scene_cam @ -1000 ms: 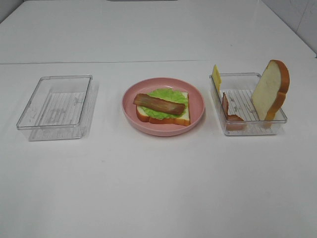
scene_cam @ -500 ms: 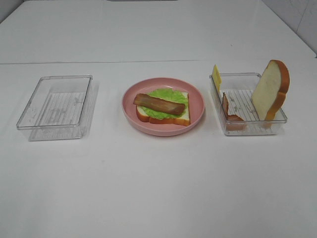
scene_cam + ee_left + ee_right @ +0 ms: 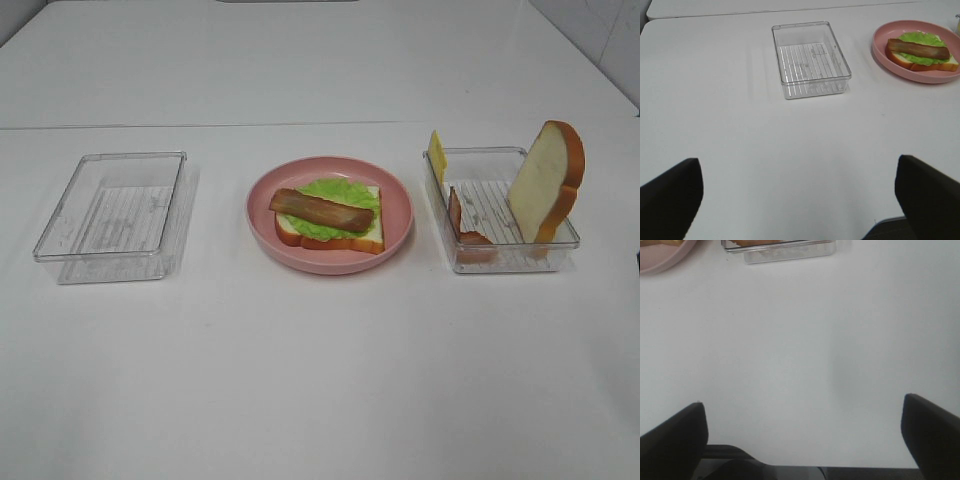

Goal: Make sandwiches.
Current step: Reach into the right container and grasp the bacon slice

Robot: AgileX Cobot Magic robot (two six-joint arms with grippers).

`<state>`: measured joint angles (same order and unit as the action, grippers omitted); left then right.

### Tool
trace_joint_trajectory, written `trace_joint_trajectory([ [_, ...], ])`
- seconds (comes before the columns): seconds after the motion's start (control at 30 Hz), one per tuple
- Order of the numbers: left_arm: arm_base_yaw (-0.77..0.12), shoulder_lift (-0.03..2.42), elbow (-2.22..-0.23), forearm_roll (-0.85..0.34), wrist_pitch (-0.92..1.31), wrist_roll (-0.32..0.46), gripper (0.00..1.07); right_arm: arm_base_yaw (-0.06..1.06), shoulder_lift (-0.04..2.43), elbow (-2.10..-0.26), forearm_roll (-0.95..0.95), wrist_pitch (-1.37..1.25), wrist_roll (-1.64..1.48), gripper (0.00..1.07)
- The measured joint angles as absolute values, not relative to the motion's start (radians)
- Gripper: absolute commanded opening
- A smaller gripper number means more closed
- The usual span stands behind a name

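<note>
The half-built sandwich (image 3: 328, 216) lies on a pink plate (image 3: 330, 264) at the table's middle: a bread slice, green lettuce (image 3: 345, 192) and a brown bacon strip (image 3: 320, 209) on top. A clear box (image 3: 505, 262) to its right holds an upright bread slice (image 3: 545, 180), a yellow cheese slice (image 3: 437, 152) and a bacon strip (image 3: 466, 232). Neither gripper shows in the high view. My left gripper (image 3: 797, 200) is open over bare table, well short of the plate (image 3: 880, 52). My right gripper (image 3: 802, 432) is open too, well short of the box (image 3: 785, 252).
An empty clear box (image 3: 115, 215) sits left of the plate, also seen in the left wrist view as the ribbed box (image 3: 810, 57). A seam crosses the white table (image 3: 320, 380) behind the objects.
A small dark sliver has appeared at the right edge of the high view. The food and boxes have not moved.
</note>
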<state>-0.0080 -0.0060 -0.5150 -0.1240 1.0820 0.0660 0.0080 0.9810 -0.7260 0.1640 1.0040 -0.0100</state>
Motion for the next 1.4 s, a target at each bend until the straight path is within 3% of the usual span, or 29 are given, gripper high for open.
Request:
trace_joint_trajectory([
  [0.2, -0.008, -0.006, -0.515, -0.124, 1.082, 0.066, 1.01, 0.019, 1.169, -0.861, 0.221, 0.980, -0.060, 0.98],
  [0.43, -0.008, -0.006, -0.515, -0.124, 1.082, 0.066, 1.01, 0.181, 1.485, -1.061, 0.222, 0.935, -0.038, 0.98],
  [0.6, -0.008, -0.006, -0.515, -0.124, 1.082, 0.066, 1.01, 0.229, 1.631, -1.163, 0.222, 0.927, -0.034, 0.98],
  [0.97, -0.008, -0.006, -0.515, -0.124, 1.082, 0.066, 1.01, 0.239, 1.875, -1.367, 0.218, 0.927, -0.039, 0.98],
  [1.4, -0.008, -0.006, -0.515, -0.124, 1.082, 0.066, 1.01, 0.239, 2.046, -1.435, 0.198, 0.928, -0.042, 0.97],
])
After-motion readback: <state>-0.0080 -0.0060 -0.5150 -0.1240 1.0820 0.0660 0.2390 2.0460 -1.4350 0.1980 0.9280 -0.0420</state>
